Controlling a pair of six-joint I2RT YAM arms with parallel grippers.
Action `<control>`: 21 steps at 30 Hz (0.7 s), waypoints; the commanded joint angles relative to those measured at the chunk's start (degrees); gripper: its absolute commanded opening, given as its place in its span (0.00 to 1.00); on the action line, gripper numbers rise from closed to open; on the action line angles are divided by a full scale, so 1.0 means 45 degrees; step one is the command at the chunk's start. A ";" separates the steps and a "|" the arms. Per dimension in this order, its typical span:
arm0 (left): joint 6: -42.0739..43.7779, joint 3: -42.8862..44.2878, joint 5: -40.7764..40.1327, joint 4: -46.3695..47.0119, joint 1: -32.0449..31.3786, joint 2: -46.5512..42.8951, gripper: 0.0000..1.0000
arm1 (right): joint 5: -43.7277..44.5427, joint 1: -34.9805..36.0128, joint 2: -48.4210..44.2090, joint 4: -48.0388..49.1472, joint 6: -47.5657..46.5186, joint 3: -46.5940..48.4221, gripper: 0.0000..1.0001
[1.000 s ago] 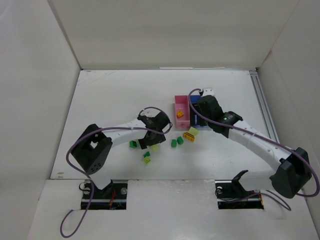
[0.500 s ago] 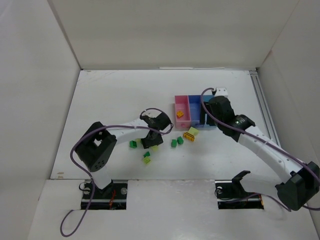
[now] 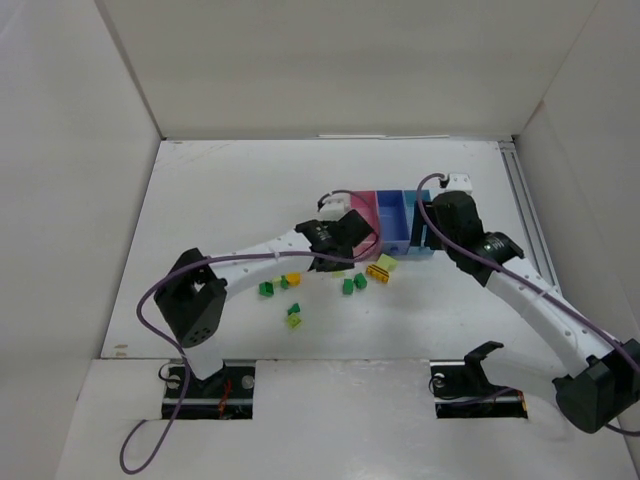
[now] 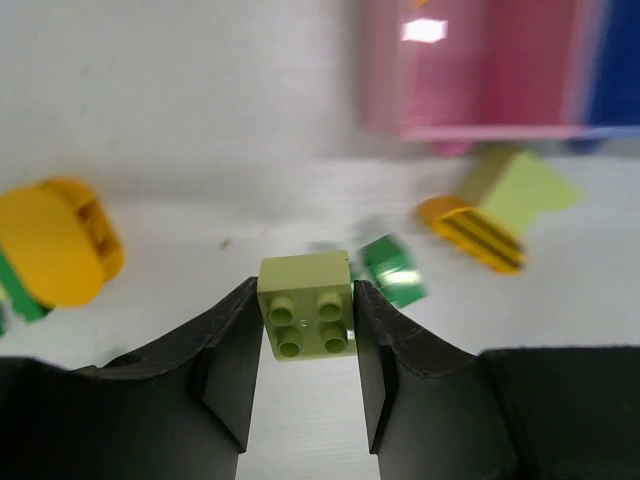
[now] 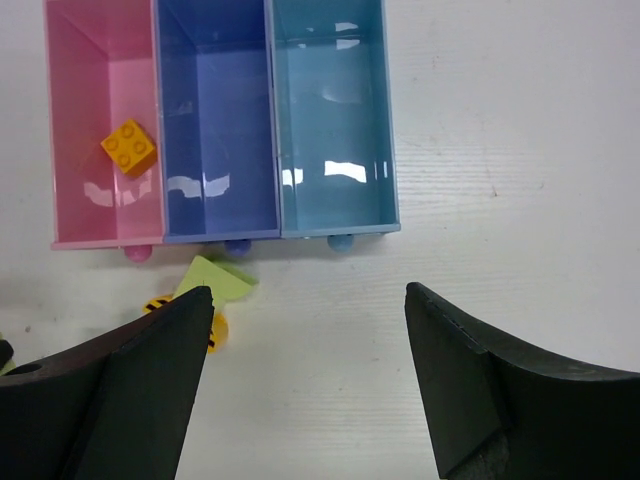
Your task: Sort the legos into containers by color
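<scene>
Tabletop [image 3: 230, 200]; lego [image 4: 305, 318] in left gripper [image 4: 305, 300]

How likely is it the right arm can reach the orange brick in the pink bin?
Probably yes: the open right gripper hangs by the open-topped light-blue bin, nothing covers the orange brick, though the left gripper crowds close.
</scene>
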 commanded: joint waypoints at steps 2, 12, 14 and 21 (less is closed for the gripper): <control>0.3149 0.1965 -0.0615 0.1921 -0.0027 -0.0300 0.22 | -0.0200 -0.0433 -0.0178 0.0307 -0.0117 -0.0026 0.82; 0.5848 0.8800 0.1164 0.2354 0.1008 0.4345 0.23 | -0.0200 -0.1819 -0.1017 -0.0551 -0.0117 0.0462 0.84; 0.5850 0.9544 0.1281 0.2198 0.1008 0.4798 0.23 | -0.0200 -0.2111 -0.1192 -0.0668 -0.0117 0.0462 0.84; 0.5557 1.0191 0.1263 0.2198 0.1008 0.5796 0.28 | -0.0200 -0.2639 -0.1838 -0.0943 -0.0252 0.0345 0.87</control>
